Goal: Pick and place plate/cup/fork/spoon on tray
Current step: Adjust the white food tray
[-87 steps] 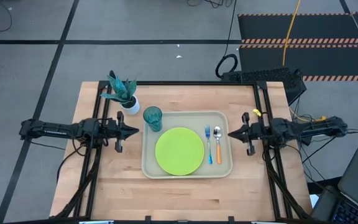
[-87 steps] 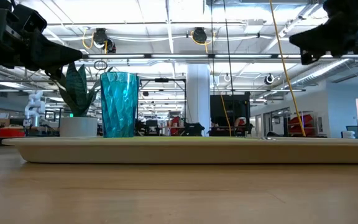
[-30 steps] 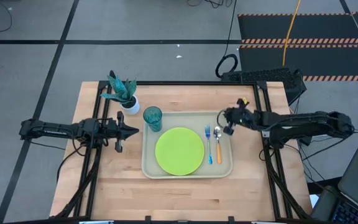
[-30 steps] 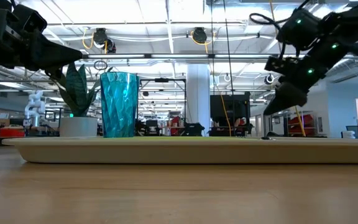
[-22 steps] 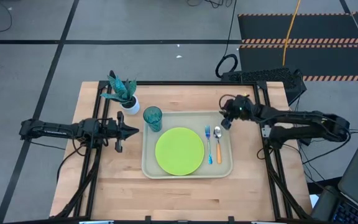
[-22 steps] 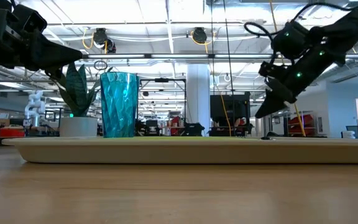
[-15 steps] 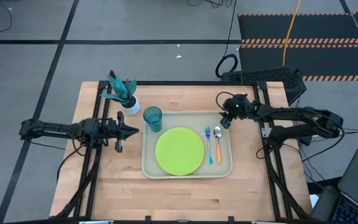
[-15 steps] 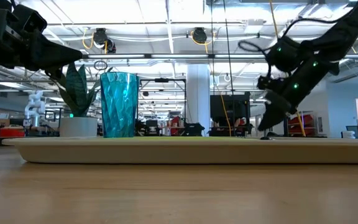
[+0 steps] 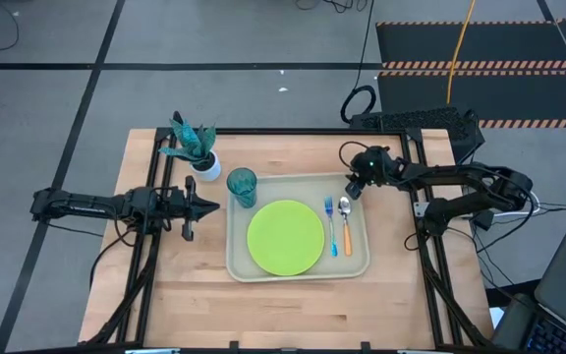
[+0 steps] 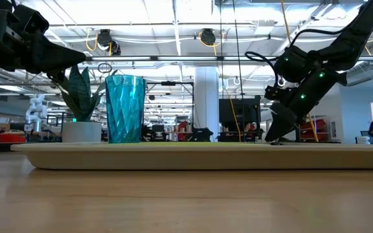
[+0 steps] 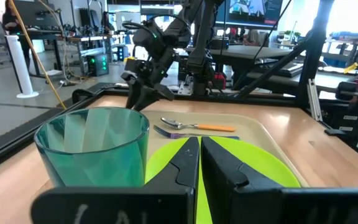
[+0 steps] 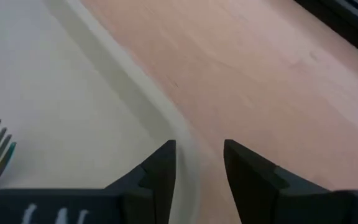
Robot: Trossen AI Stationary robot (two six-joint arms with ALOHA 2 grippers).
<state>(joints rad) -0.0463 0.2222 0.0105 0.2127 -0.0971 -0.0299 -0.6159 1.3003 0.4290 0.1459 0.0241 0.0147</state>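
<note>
The beige tray (image 9: 358,258) lies mid-table. On it are the lime-green plate (image 9: 285,237), the teal cup (image 9: 241,186) in its far left corner, and the blue-handled fork (image 9: 329,222) and orange-handled spoon (image 9: 346,228) to the right of the plate. My right gripper (image 9: 350,188) is open and low over the tray's far right corner, its fingers on either side of the rim (image 12: 188,152). My left gripper (image 9: 214,206) waits shut, level, just left of the tray near the cup (image 11: 92,149). My right gripper stands astride the tray's rim (image 12: 190,163) at the far right corner, one finger (image 12: 160,171) over the tray's inside and one (image 12: 247,174) over the table outside. It slants down from the table's right. Whether a finger touches the rim, I cannot tell.
A white pot with a green plant (image 9: 195,147) stands on the table at the far left, beyond the cup. Bare wood shows along the table's near side and to the right of the tray (image 9: 396,265).
My right gripper has swung toward the table's far edge and come down to the tray's far right corner, rolling as it went. The tray, with everything on it, has slid a little toward the right edge.
</note>
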